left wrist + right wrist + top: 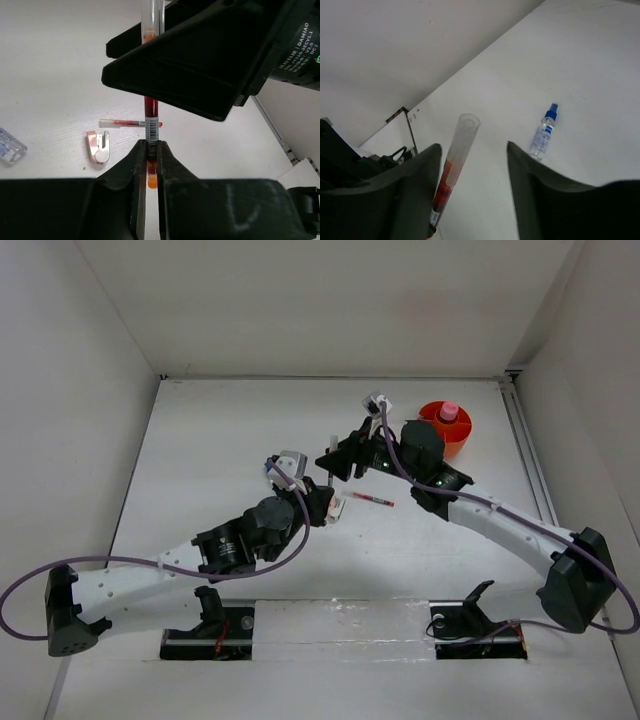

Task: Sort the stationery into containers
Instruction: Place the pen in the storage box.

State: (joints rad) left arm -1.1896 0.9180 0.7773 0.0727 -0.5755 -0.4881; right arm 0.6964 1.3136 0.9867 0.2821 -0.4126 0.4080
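The left gripper [151,145] has its fingers pressed together on the lower end of a red pen [151,107], holding it upright over the table [230,430]. The pen has a barcode label just above the pinch and a clear cap at the top. In the top view it stands well to the left of the orange tub [452,446], about mid-table.

The right gripper [473,147] is at the pen's capped upper half with its fingers spread. The cap rises between them, close against one finger [420,170], with a clear gap to the other. Whether that near finger touches the pen is hard to tell from this angle.

The tub sits near the table's far right corner, and a pink-capped tube [449,412] stands in it. Which compartment the tube is in cannot be made out.

A second red pen [373,500] lies flat on the table, left of the tub and nearer the arm bases. A small pink and white piece [98,146] lies just beside it, on the side away from the tub. A clear bottle [543,132] with a blue cap lies flat on the table, beyond the held pen from the tub.
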